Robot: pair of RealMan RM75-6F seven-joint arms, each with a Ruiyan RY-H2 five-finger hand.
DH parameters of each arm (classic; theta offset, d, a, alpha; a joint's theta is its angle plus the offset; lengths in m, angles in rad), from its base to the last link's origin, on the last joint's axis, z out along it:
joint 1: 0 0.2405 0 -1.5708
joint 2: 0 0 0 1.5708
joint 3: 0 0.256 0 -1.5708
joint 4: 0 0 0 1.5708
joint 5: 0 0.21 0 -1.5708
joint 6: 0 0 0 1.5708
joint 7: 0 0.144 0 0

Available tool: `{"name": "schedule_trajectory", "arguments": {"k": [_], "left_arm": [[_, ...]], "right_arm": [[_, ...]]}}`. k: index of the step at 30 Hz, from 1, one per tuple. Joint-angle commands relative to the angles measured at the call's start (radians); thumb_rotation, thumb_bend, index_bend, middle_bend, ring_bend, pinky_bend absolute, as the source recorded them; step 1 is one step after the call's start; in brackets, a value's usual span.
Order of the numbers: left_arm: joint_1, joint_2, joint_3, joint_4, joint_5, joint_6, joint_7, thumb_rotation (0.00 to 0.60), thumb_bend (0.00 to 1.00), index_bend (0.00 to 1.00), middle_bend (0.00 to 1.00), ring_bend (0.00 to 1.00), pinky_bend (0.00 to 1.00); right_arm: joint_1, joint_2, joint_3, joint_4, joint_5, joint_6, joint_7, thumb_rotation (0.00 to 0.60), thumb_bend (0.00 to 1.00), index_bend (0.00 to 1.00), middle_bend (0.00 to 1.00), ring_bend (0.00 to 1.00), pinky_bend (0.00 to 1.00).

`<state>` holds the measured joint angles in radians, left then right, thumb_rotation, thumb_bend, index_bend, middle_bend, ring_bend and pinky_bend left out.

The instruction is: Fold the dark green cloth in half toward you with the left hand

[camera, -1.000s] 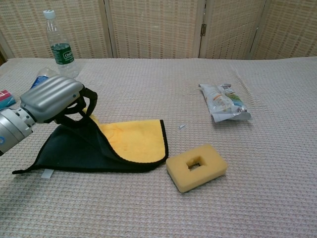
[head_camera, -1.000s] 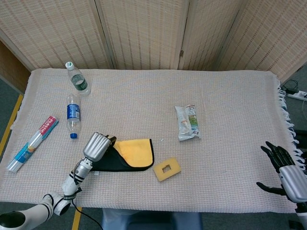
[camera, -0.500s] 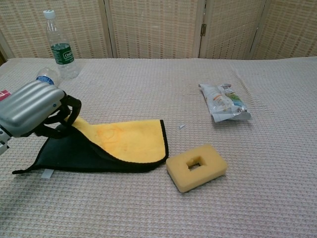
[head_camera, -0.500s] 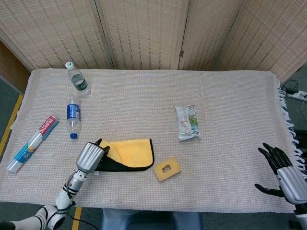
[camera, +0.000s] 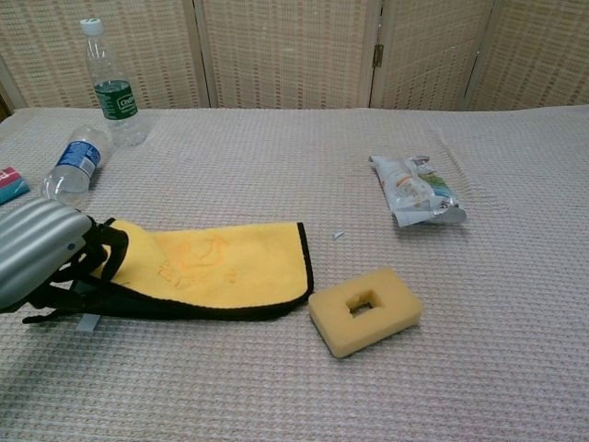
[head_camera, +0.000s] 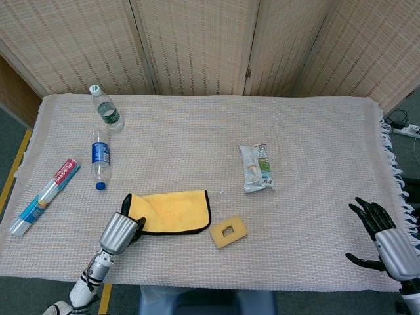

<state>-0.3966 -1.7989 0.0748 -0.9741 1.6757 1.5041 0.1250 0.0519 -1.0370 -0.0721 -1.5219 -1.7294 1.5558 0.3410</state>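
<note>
The cloth [head_camera: 172,211] [camera: 216,267] lies at the table's front left, folded over so its yellow side faces up, with a dark green edge showing along its rim. My left hand [head_camera: 121,230] [camera: 41,262] grips the cloth's left corner, low at the near edge of the table. Its black fingers [camera: 101,260] curl around the fabric. My right hand [head_camera: 387,239] hovers off the table's front right corner, fingers spread, holding nothing. The chest view does not show it.
A yellow sponge [head_camera: 228,231] [camera: 365,309] with a hole lies just right of the cloth. A snack packet [head_camera: 256,168] sits mid-table. Two water bottles [head_camera: 105,107] [head_camera: 100,157] and a long box [head_camera: 44,195] lie at the left.
My left hand pulled the cloth's far-left corner toward the near edge. The dark green underside, exposed before, is now covered by the yellow side. The right hand barely drifted.
</note>
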Motion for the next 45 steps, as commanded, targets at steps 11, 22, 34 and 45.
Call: {"name": "schedule_trajectory", "arguments": {"k": [11,22,34,45], "left_arm": [[0.054,-0.009,0.010,0.007,0.004,0.019,-0.018,0.600,0.40,0.72,1.00,1.00,1.00],[0.077,-0.013,0.024,0.000,0.005,-0.014,-0.031,0.600,0.40,0.61,1.00,1.00,1.00],[0.083,0.036,-0.006,-0.038,-0.053,-0.090,0.025,0.600,0.40,0.31,1.00,1.00,1.00],[0.094,0.048,-0.028,0.005,-0.081,-0.108,0.000,0.600,0.40,0.37,1.00,1.00,1.00]], "right_arm": [[0.002,-0.002,-0.004,0.003,-0.009,0.003,-0.002,0.600,0.12,0.00,0.00,0.00,0.00],[-0.001,-0.002,-0.009,0.001,-0.019,0.015,-0.007,0.600,0.12,0.00,0.00,0.00,0.00],[0.002,-0.003,-0.005,0.003,-0.009,0.010,-0.004,0.600,0.12,0.00,0.00,0.00,0.00],[0.003,-0.007,-0.004,-0.002,-0.004,0.006,-0.016,0.600,0.12,0.00,0.00,0.00,0.00]]}}
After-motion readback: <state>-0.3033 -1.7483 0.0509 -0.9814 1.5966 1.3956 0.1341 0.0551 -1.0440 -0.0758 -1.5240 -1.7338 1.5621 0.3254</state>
